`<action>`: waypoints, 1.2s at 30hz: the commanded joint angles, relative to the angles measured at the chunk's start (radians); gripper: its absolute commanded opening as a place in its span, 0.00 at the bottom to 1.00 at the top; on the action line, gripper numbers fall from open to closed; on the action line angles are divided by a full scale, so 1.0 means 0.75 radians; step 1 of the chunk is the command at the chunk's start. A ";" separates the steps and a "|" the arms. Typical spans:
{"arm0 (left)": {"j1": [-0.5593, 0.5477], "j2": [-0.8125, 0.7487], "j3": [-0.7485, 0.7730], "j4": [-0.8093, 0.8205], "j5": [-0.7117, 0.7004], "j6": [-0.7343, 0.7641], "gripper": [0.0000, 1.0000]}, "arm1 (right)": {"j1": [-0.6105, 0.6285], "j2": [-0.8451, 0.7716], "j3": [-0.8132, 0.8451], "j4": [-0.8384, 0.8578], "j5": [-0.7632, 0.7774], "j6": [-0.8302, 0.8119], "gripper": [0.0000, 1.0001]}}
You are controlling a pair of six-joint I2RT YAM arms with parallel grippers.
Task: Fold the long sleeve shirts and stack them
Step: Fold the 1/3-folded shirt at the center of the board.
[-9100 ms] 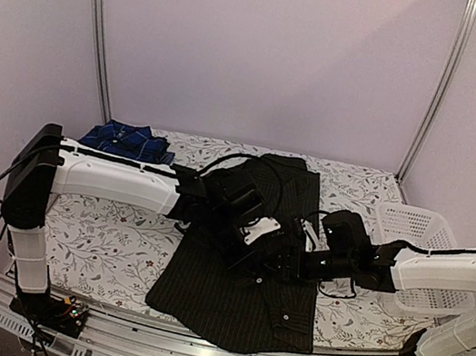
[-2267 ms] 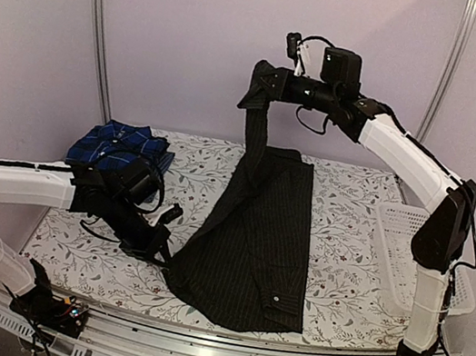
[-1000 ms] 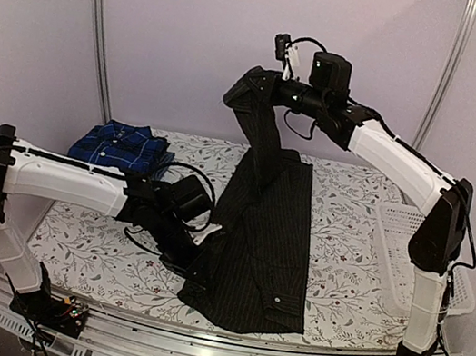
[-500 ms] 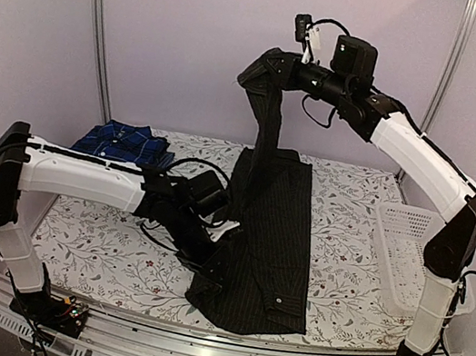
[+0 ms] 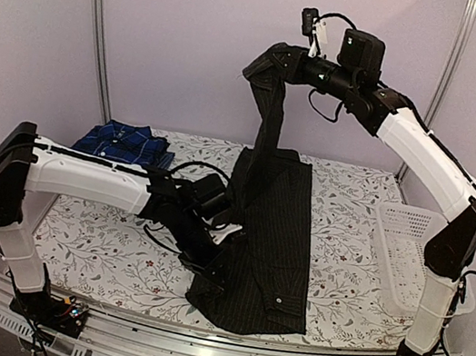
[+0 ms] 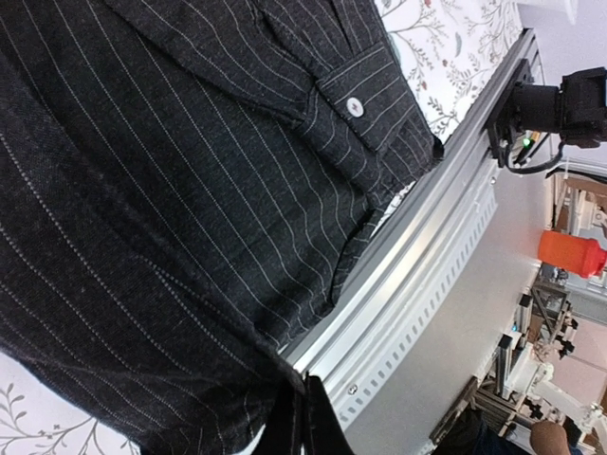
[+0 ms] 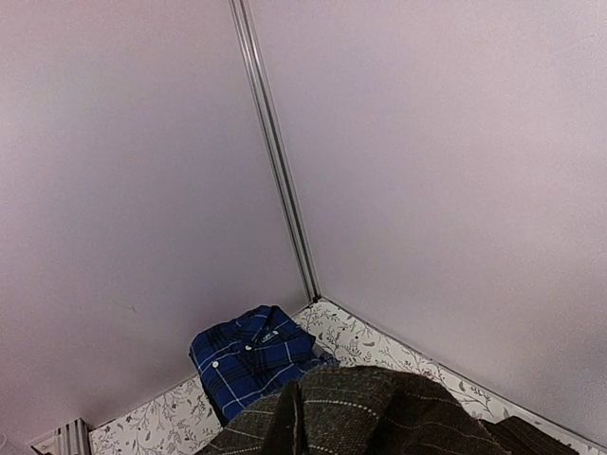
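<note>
Above the far edge of the floral surface (image 5: 357,208), the right pincer (image 5: 284,63) is clenched on a bunch of the black pinstriped shirt (image 5: 275,231). A strip of cloth hangs from it down to the garment's body, which lies lengthwise from far edge to near edge about the middle of the surface. At the near edge the left pincer (image 5: 215,264) sits at the shirt's left margin. In the left wrist view its fingertips (image 6: 285,431) meet against the pinstriped cloth, so it is judged to be grasping that margin. The step in hand appears to be a lengthwise fold of the left side over the body. To do it well, the raised strip should be kept taut and carried across in step with the low grasp, so that the crease runs straight and parallel to the shirt's long edge. The hem, which lies just beside the aluminium rail (image 6: 417,275) at the near edge, should not be dragged over it. A folded blue plaid shirt (image 5: 123,141) rests at the far left corner, the likely base of the stack. A white mesh basket (image 5: 407,240) stands at the right edge, and no garment shows in the part of it that is visible.
</note>
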 commanded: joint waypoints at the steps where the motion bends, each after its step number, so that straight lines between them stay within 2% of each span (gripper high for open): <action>1: -0.021 -0.101 -0.052 -0.022 -0.038 -0.023 0.01 | -0.006 -0.016 0.096 0.021 -0.052 0.013 0.00; 6: -0.021 -0.175 -0.120 -0.020 -0.062 -0.047 0.00 | -0.006 0.008 0.115 0.023 -0.075 0.042 0.00; 10: -0.022 -0.174 -0.098 -0.018 -0.048 -0.037 0.00 | -0.006 0.011 0.116 0.007 -0.064 0.043 0.00; 23: -0.034 0.085 0.152 -0.008 0.043 0.028 0.00 | -0.023 -0.020 0.116 -0.158 -0.001 -0.039 0.00; 36: -0.056 0.141 0.154 0.006 0.079 0.030 0.00 | -0.023 -0.093 0.114 -0.195 0.074 -0.081 0.00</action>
